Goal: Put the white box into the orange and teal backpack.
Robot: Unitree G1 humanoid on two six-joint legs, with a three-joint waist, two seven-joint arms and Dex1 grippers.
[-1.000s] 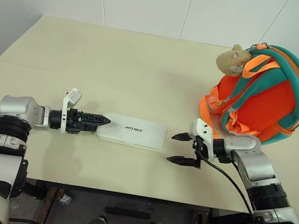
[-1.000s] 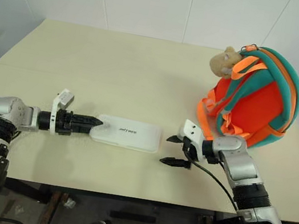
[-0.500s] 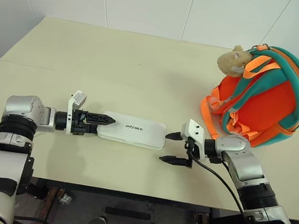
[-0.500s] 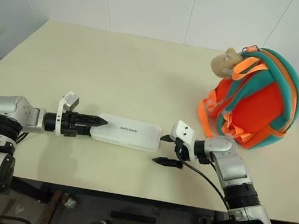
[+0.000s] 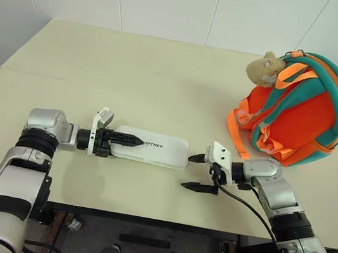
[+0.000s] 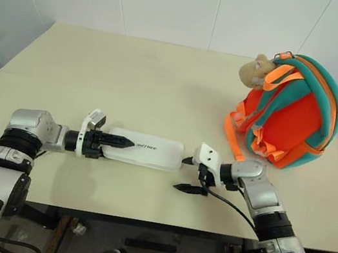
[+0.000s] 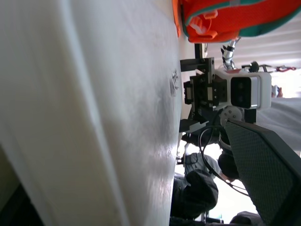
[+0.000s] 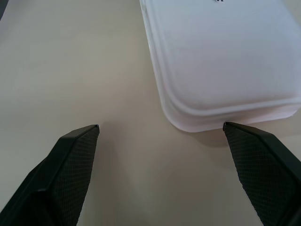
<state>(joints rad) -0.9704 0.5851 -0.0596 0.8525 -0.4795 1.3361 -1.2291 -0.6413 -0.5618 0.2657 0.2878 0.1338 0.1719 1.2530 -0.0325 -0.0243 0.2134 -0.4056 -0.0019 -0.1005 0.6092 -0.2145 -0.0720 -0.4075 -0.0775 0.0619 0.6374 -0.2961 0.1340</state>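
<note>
From the head camera I see the flat white rectangular box with rounded corners and small dark lettering (image 5: 152, 148) lying flat on the pale beige counter (image 5: 132, 74), directly between my two arms. My left pincer (image 5: 129, 138) lies level at the box's left end, its black fingers reaching over that end; I cannot tell whether they touch the lid. It looks released, nothing gripped. My right pincer (image 5: 197, 172) is just off the box's right end, spread wide: one fingertip near the box's right corner, the other apart from it on the near side. It holds nothing. The small rounded orange backpack with teal trim and orange straps (image 5: 299, 110) stands beyond my right pincer, well apart from the box, further back on the counter. A tan plush animal charm (image 5: 262, 68) sits at its top, on the side towards the box.

In the left wrist view the white box's surface (image 7: 94, 113) is pressed very close to the camera. Past its far end my right pincer's white housing (image 7: 244, 92) faces me, with part of the orange backpack (image 7: 225, 19) beyond it.

In the right wrist view my own two black textured fingers (image 8: 70, 165) stand wide apart over bare counter (image 8: 70, 61). The rounded end of the white box (image 8: 225, 70) lies just ahead, in front of one finger rather than centred in the gap, and is not touched.
</note>
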